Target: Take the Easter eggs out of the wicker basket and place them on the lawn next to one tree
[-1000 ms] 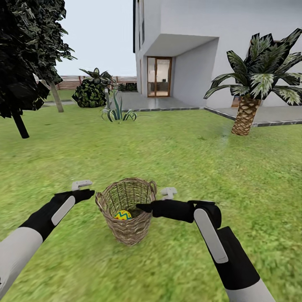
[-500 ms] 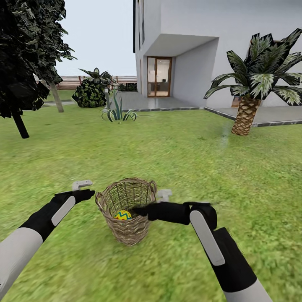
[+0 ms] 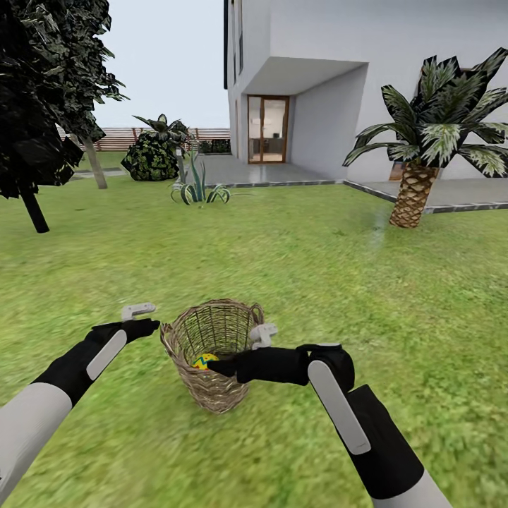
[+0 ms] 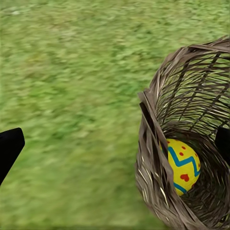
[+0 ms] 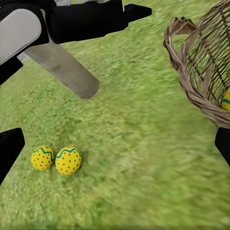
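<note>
With one egg (image 4: 181, 165) left at the bottom of the basket (image 3: 212, 367), I'd lower my right gripper (image 3: 227, 364), fingers wide, straight over its rim without knocking the weave, while my left gripper (image 3: 141, 319), also wide, waits beside the basket.

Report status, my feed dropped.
Right gripper over basket rim. Left gripper beside it. One egg inside, two eggs on grass.

3 eggs (image 5: 68, 160); 1 basket (image 3: 212, 353); 2 claws (image 3: 262, 336).
</note>
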